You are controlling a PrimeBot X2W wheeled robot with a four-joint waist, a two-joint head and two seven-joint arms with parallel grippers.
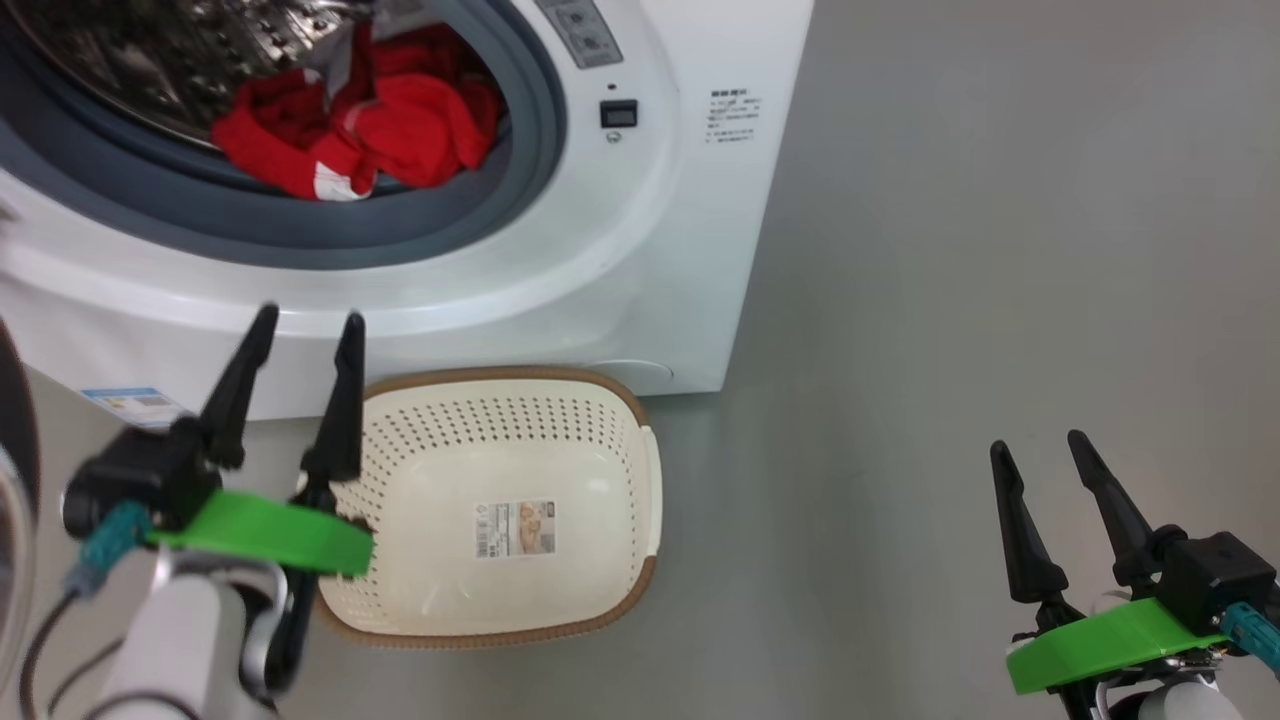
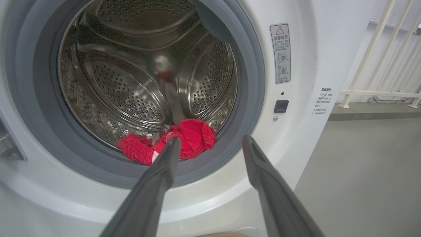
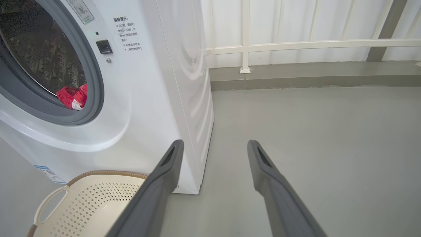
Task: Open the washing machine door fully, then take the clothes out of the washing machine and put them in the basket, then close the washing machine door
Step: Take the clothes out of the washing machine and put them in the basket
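The washing machine (image 1: 640, 260) stands with its mouth uncovered. The washing machine door (image 1: 20, 420) shows as a dark rim at the far left edge, swung open. The clothes (image 1: 360, 130), red with white trim, lie at the front of the steel drum (image 2: 131, 82) against the grey ring. The basket (image 1: 500, 500) sits on the floor below the mouth, holding nothing. My left gripper (image 1: 308, 320) is open over the basket's left rim, in front of the machine and pointing at the clothes (image 2: 190, 138). My right gripper (image 1: 1036, 442) is open and holds nothing, over the floor to the right.
Grey floor (image 1: 1000, 250) stretches right of the machine. In the right wrist view a white railing (image 3: 296, 42) on a low kerb runs behind the machine (image 3: 158, 98), and the basket (image 3: 92, 204) shows at the lower left. A latch socket (image 1: 618, 113) sits right of the mouth.
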